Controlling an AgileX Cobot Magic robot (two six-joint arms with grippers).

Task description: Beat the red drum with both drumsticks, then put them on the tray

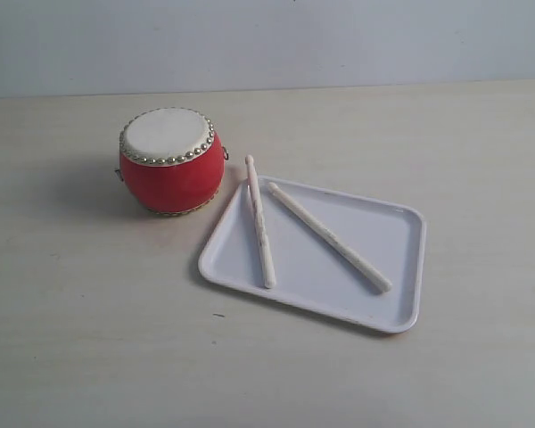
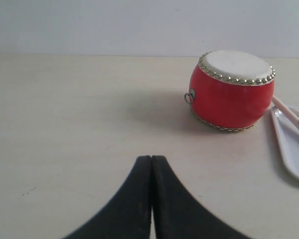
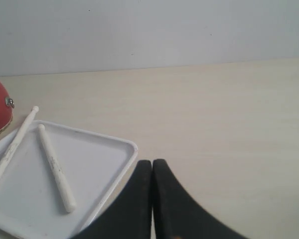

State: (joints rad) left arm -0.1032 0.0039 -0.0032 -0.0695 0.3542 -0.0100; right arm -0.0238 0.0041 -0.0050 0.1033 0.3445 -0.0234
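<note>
The red drum [image 1: 170, 161] stands upright on the table, cream skin up, just left of the white tray [image 1: 388, 294]. Two off-white drumsticks lie in the tray: one [image 1: 259, 222] pokes its tip over the rim toward the drum, the other [image 1: 328, 236] lies diagonally across the middle. Neither gripper shows in the exterior view. My left gripper [image 2: 151, 158] is shut and empty, well short of the drum [image 2: 231, 92]. My right gripper [image 3: 152, 162] is shut and empty beside the tray's corner [image 3: 130, 149], with both drumsticks [image 3: 55, 167] [image 3: 12, 147] in the tray beyond it.
The pale wooden tabletop [image 1: 89, 330] spreads around the drum and tray. A plain grey wall [image 1: 339, 36] rises behind the table's far edge. A sliver of the tray [image 2: 294, 149] appears past the drum in the left wrist view.
</note>
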